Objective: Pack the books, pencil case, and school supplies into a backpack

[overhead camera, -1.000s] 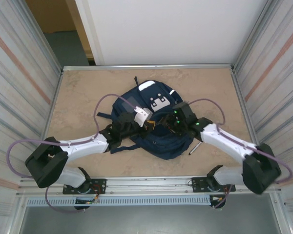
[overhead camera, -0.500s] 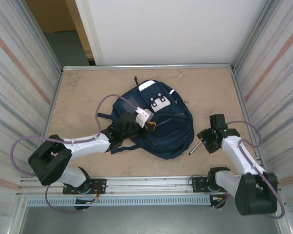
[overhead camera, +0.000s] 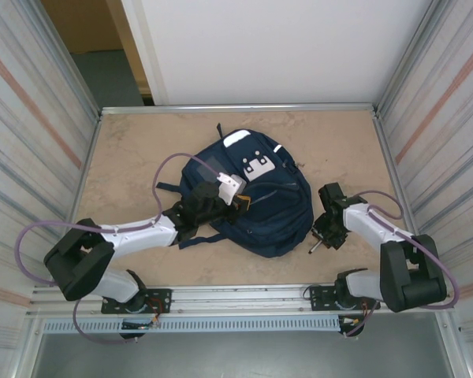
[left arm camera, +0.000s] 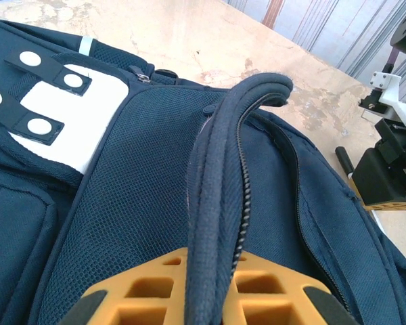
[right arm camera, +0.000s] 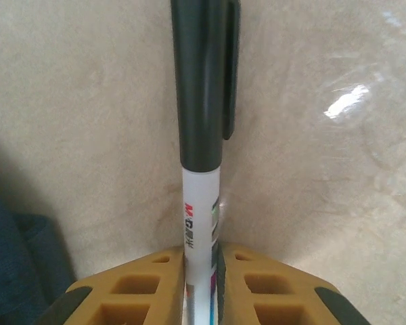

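left tool (left arm camera: 213,274): outstretched, clamped on backpack (left arm camera: 142,196), likely zip rim | right tool (right arm camera: 201,271): bent low, clamping marker pen (right arm camera: 199,101)

Navy backpack (overhead camera: 256,209) lies flat mid-worktop (overhead camera: 142,150), pale grey patches and reflective stripe facing up. Its zip edge stands up in a ridge, pinched in the left gripper (left arm camera: 210,288). Just right of the bag is the marker pen (right arm camera: 201,122), with a black cap and white barrel, clamped between the right gripper (right arm camera: 201,271) pads, cap pointing away.
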Tool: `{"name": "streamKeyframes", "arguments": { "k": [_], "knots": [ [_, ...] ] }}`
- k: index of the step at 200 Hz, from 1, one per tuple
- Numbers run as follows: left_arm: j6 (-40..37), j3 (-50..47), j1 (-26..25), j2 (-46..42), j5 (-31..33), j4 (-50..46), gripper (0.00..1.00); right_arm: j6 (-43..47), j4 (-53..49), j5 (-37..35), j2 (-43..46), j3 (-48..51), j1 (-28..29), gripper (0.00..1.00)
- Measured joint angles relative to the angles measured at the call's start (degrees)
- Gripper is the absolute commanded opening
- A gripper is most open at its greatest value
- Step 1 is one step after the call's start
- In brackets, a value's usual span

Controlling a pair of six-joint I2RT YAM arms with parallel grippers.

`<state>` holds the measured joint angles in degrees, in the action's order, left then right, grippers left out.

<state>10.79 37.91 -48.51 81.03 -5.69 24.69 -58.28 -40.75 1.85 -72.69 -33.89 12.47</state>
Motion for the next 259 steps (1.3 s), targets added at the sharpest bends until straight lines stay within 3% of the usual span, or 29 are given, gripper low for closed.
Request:
{"name": "streamKeyframes", "arguments": {
  "k": [59,109,119,145,192,215,236,259],
  "knots": [
    [1.3,0.0,0.0,0.0,-0.3,0.0,0.00,-8.9,2.1,6.8,17.8,-7.4,3.6,0.16],
    [1.8,1.3,-0.1,0.0,-0.7,-0.9,0.00,-22.8,13.9,7.2,10.3,-13.3,18.0,0.18],
    [2.2,1.3,-0.1,0.0,-0.7,-0.9,0.00,-26.5,16.2,7.0,7.9,-13.0,19.9,0.23],
    [3.0,1.3,-0.3,0.0,-0.7,-0.8,0.00,-33.7,20.5,5.1,4.6,-11.5,22.1,0.49],
    [3.2,1.2,-0.3,0.0,-0.7,-0.8,0.00,-32.9,20.6,2.0,5.6,-12.1,21.9,0.55],
    [1.9,1.2,-0.3,0.0,-1.3,-0.8,0.12,-27.4,17.1,0.7,8.5,-12.1,21.3,0.60],
    [-2.7,1.2,-0.4,-0.2,-3.4,-1.3,0.40,-18.9,14.0,0.3,10.3,-12.1,21.2,0.63],
    [-11.4,1.2,-1.5,-3.0,-3.9,-6.0,0.49,-9.9,9.6,-0.5,11.3,-12.3,21.3,0.66]
  ]
}}
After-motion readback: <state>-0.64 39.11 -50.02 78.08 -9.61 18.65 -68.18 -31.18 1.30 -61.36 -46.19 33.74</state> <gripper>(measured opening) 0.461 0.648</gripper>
